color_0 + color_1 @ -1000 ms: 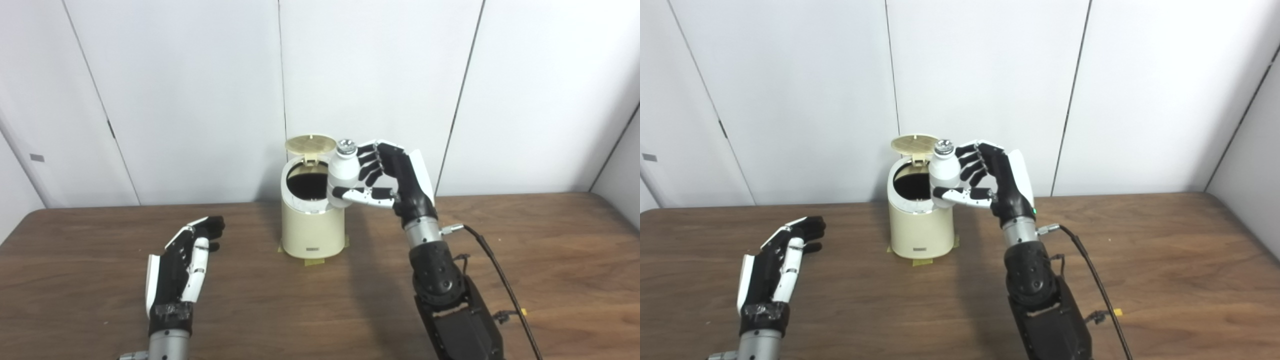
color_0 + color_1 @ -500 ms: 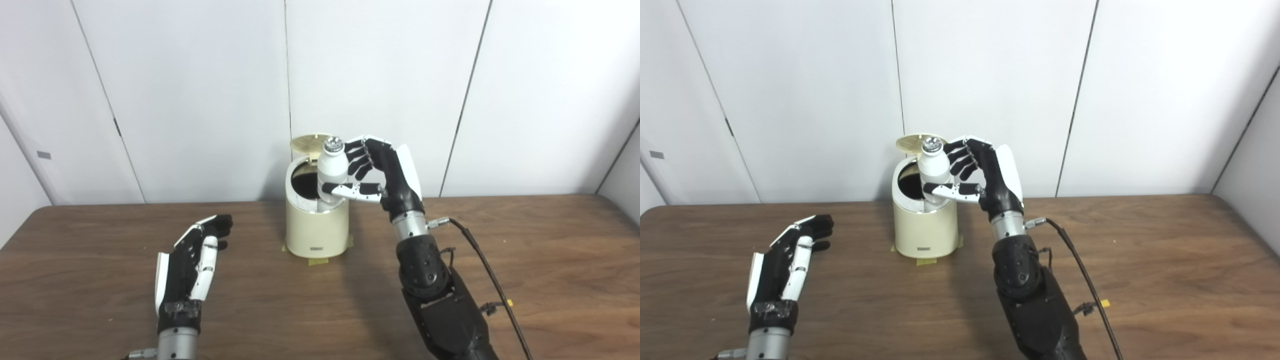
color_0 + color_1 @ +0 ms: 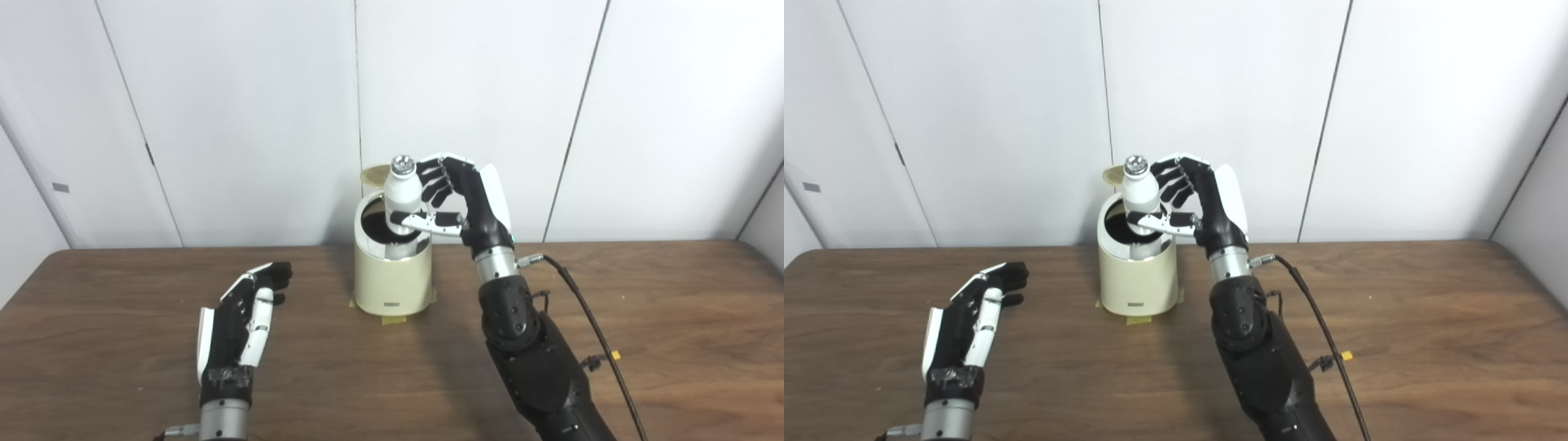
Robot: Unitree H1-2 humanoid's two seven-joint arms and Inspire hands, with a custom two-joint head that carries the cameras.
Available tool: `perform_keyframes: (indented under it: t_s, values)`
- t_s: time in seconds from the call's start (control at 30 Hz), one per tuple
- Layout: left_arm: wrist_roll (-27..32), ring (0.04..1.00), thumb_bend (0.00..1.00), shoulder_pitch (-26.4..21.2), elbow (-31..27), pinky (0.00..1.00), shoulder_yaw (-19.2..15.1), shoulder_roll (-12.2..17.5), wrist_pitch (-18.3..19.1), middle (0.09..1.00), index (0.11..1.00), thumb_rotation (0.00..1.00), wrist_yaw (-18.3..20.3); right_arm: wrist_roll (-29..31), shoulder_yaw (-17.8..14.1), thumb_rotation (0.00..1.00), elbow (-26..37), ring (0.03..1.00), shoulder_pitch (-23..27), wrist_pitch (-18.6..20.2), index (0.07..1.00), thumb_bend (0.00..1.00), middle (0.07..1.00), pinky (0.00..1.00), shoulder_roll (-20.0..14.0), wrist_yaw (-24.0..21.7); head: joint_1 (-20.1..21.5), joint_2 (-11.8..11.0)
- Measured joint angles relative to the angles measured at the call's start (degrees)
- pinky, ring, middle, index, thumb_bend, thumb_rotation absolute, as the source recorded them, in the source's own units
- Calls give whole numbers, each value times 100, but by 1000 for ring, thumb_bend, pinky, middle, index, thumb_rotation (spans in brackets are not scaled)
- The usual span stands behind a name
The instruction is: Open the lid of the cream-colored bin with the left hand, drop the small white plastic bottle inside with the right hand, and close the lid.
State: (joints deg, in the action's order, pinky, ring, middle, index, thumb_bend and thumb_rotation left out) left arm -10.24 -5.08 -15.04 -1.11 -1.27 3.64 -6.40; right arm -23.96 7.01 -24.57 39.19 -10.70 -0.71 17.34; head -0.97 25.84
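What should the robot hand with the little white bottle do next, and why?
Probably open its fingers and let go. The right hand holds the small white plastic bottle upright over the cream-colored round bin's dark opening, and the lid stands raised behind it.

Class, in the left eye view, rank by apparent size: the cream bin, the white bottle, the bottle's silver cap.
1. cream bin
2. white bottle, partly covered by the right hand
3. silver cap
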Motion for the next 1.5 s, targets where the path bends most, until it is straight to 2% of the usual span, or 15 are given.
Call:
perform_keyframes:
  t_s: [0.23, 0.43, 0.5, 0.87, 1.03, 1.37, 1.43, 1.47, 1.5]
  values:
    - [-93, 754, 226, 1, 0, 715, 29, -47, 0, 730, 710, 749, -14, -18, 91, 0, -585, 415, 162, -778, 515, 516, 487, 340, -33, 64, -44, 18]
    - [-108, 752, 214, 0, -1, 715, 31, -66, 1, 731, 708, 749, -20, -56, 176, 0, -1006, 410, 219, -1280, 507, 516, 495, 334, -45, 151, -61, 18]
    - [-112, 749, 208, 1, 0, 715, 31, -66, 1, 728, 704, 750, -23, -48, 228, 0, -1053, 408, 217, -1308, 506, 516, 497, 335, -71, 192, -70, 18]
    - [-128, 753, 203, 1, -2, 714, 40, -80, 1, 731, 708, 758, -41, -30, 1108, 0, -1179, 403, 223, -1441, 498, 516, 504, 329, -417, 919, -88, 9]
    - [-126, 754, 212, 1, -3, 716, 40, -83, 1, 731, 709, 755, -41, -29, 1365, 0, -1241, 414, 227, -1446, 488, 518, 504, 350, -510, 1175, -70, 18]
    - [-126, 754, 213, 1, -2, 715, 35, -78, 1, 729, 708, 740, -40, 62, 1299, 0, -1289, 452, 229, -1447, 490, 522, 488, 432, -455, 1238, -26, 0]
    - [-125, 754, 215, 1, -2, 714, 35, -76, 1, 730, 709, 740, -38, -22, 1213, 0, -1289, 519, 228, -1447, 484, 529, 494, 462, -427, 1236, -18, 0]
    - [-125, 754, 216, 1, -2, 713, 35, -74, 1, 730, 710, 741, -37, -65, 1168, 66, -1289, 547, 228, -1446, 487, 525, 543, 479, -411, 1233, -18, 0]
    - [-125, 753, 218, 1, -2, 712, 35, -72, 1, 730, 710, 741, -36, -108, 1115, 67, -1289, 581, 227, -1446, 565, 760, 589, 507, -392, 1231, -18, 0]
